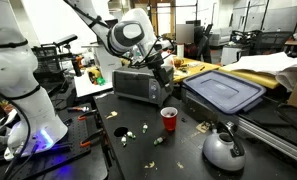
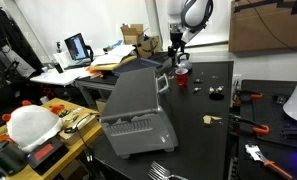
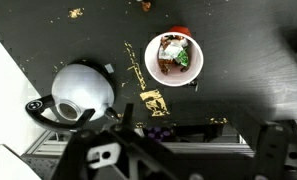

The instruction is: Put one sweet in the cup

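Note:
The small red cup (image 1: 169,119) stands on the black table in front of the grey toaster oven (image 1: 136,84). In the wrist view the cup (image 3: 174,57) is seen from above, with brown and green wrapped sweets inside it. It also shows in an exterior view (image 2: 182,68). My gripper (image 1: 161,73) hangs well above the cup and slightly behind it; its fingers (image 3: 193,150) are spread open and hold nothing. Loose sweets lie on the table (image 1: 156,140).
A rounded silver kettle (image 1: 224,150) stands near the table's front edge, close to the cup (image 3: 80,92). A blue-lidded bin (image 1: 224,92) sits behind it. The toaster oven fills the near side in an exterior view (image 2: 136,112). Tools lie at the table's edges (image 2: 250,124).

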